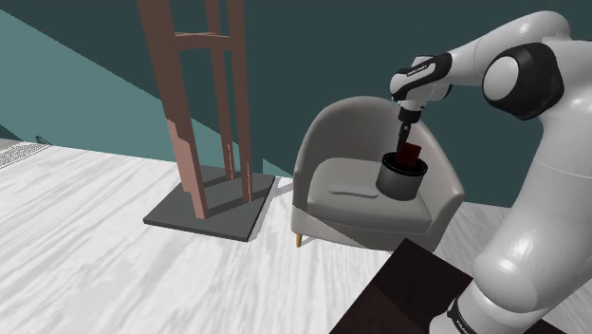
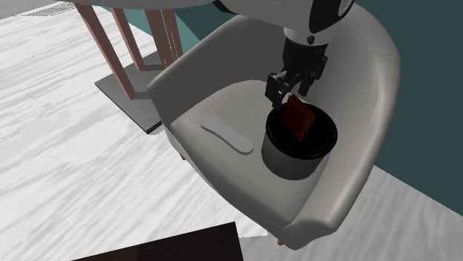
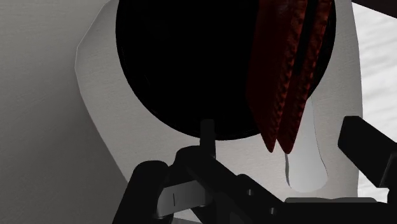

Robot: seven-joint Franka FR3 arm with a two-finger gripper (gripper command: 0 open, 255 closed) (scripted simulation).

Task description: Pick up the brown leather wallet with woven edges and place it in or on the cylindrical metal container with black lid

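One dark stand (image 1: 408, 285) is sitting nearest, its white arm (image 1: 531, 218) reaching over a grey armchair (image 1: 327, 142). One black gripper (image 2: 286, 93) is hanging fingers (image 3: 368, 145) apart, clasping nothing, just above a reddish-brown wallet (image 2: 299, 119). The wallet is standing on edge, tilted, in the open black mouth of a cylindrical container (image 2: 293, 162) on the seat. Beyond, a wooden frame (image 1: 204, 114) is rising from a grey slab (image 1: 213, 216).

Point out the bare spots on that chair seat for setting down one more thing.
Free: the seat front, between the flat grey piece and the front edge. Crowded: around the container, which carries the wallet under the gripper.
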